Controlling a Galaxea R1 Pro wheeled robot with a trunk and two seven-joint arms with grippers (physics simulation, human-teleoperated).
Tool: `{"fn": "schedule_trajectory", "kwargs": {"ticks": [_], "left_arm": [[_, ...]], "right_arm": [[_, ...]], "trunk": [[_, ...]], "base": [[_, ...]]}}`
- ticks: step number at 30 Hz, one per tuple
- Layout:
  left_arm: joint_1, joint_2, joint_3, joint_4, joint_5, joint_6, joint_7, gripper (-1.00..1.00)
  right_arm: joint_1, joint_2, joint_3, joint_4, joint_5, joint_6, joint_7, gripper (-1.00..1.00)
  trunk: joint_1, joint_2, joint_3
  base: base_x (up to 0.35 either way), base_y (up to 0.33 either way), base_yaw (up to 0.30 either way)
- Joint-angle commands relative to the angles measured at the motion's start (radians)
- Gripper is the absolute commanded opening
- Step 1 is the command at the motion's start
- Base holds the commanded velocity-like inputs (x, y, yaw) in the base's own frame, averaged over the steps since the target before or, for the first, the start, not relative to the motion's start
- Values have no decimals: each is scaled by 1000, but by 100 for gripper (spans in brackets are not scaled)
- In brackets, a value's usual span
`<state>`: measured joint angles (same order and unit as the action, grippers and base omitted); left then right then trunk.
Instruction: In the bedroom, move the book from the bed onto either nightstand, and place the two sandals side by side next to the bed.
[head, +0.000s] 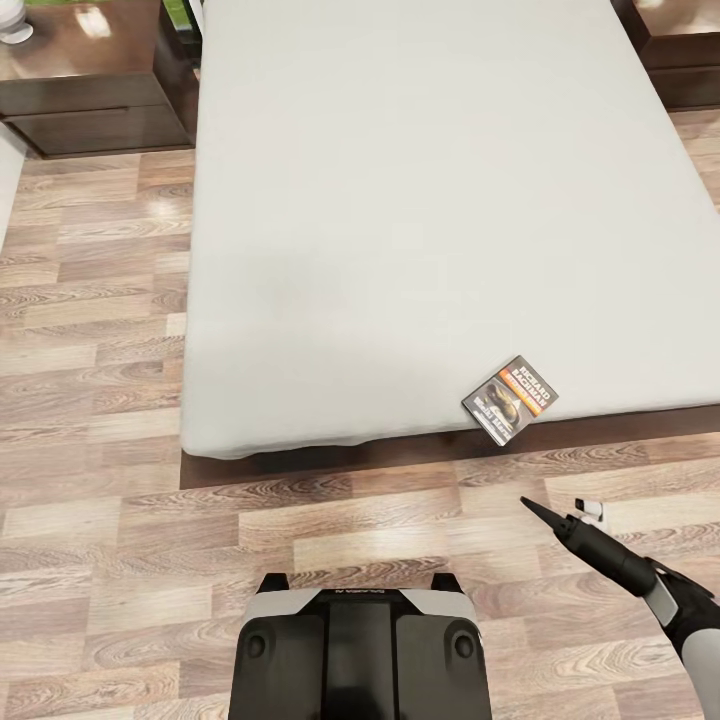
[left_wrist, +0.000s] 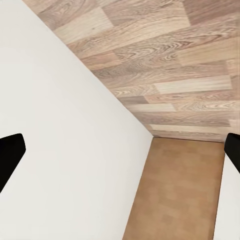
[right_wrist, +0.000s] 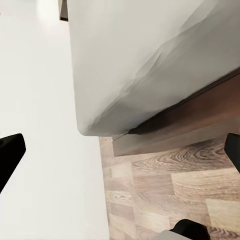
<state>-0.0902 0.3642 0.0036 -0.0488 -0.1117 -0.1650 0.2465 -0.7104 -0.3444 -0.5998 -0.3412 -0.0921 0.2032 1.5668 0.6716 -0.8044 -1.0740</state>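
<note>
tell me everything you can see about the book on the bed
The book is a small thin paperback with a dark cover, an orange band, white lettering and a dark oval picture. It lies flat and closed, cover up, turned at an angle to the mattress edge, on the pale-grey bed at its near edge, toward the robot's right. One corner just overhangs that edge. Only the mattress touches it; the right claw hovers over the wood-plank floor, short of the book.

Glossy black right arm (head: 640, 575) with grey band; black base (head: 360, 655) under a pale grey cowl.
</note>
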Motion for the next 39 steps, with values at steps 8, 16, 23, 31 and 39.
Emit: {"fn": "schedule_trajectory", "kwargs": {"ticks": [8,16,23,31,39], "left_arm": [[-1,-9,1,1,-10,-2,5,100],[-1,-12,1,1,-10,-2,5,100],[-1,-13,1,1,-10,-2,5,100],[-1,-13,2,1,-9,-2,5,100],[-1,-13,2,0,-9,-2,5,100]], "right_arm": [[-2,2,-2,-1,1,9,4,100],[-3,1,-3,-2,2,9,4,100],[-3,-2,-2,-2,2,9,4,100],[-3,-8,-6,-3,0,9,4,100],[-4,-19,-10,-2,-1,9,4,100]], "trunk": [[0,-1,0],[0,-1,0],[0,-1,0],[0,-1,0],[0,-1,0]], "base": [[0,0,0],[0,0,0],[0,0,0],[0,0,0],[0,0,0]]}}
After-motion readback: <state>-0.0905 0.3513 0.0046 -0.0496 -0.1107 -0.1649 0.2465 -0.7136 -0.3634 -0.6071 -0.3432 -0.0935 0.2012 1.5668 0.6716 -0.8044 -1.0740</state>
